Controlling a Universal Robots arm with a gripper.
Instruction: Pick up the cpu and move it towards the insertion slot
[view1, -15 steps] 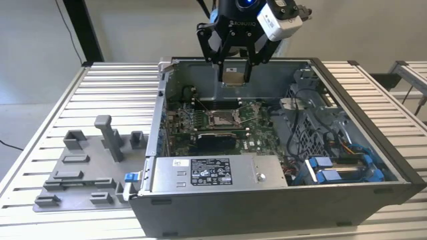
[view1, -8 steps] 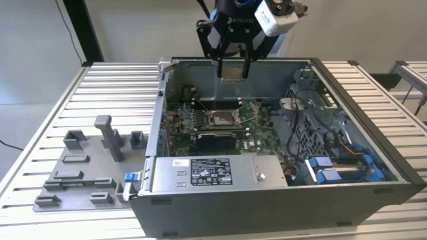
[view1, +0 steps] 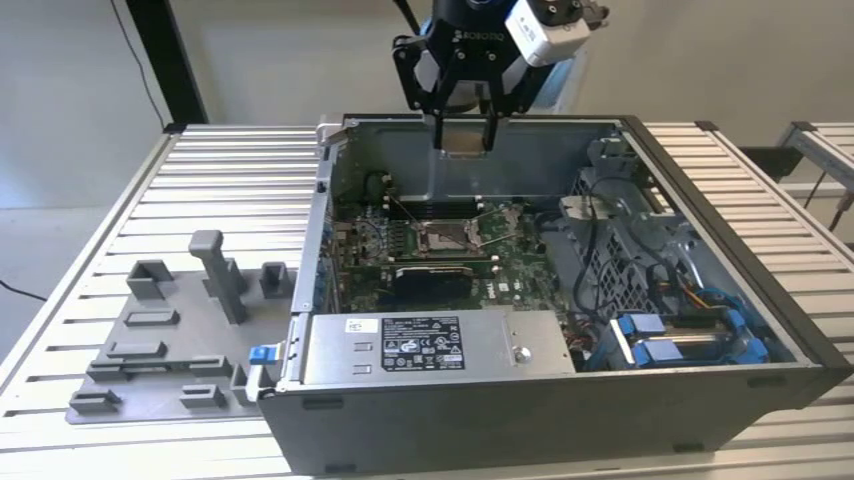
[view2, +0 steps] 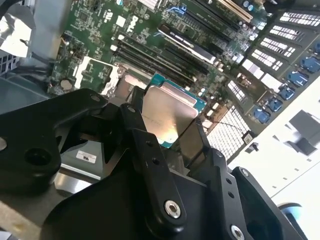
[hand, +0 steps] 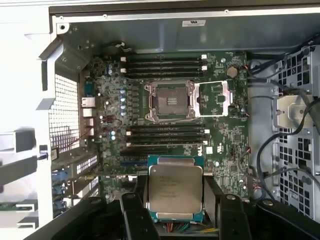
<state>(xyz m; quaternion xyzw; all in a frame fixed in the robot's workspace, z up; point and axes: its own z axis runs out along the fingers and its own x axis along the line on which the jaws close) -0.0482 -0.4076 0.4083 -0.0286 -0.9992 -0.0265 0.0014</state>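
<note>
Already lifted, the cpu (view1: 463, 135) hung clamped in the gripper (view1: 463, 140) above the open computer case (view1: 747, 300) in the exterior view, while the first wrist view showed the insertion slot (hand: 170, 101) below, well apart, its centre bare.

The gripper (hand: 175, 200) hides the cpu's (hand: 175, 187) side edges.
</note>
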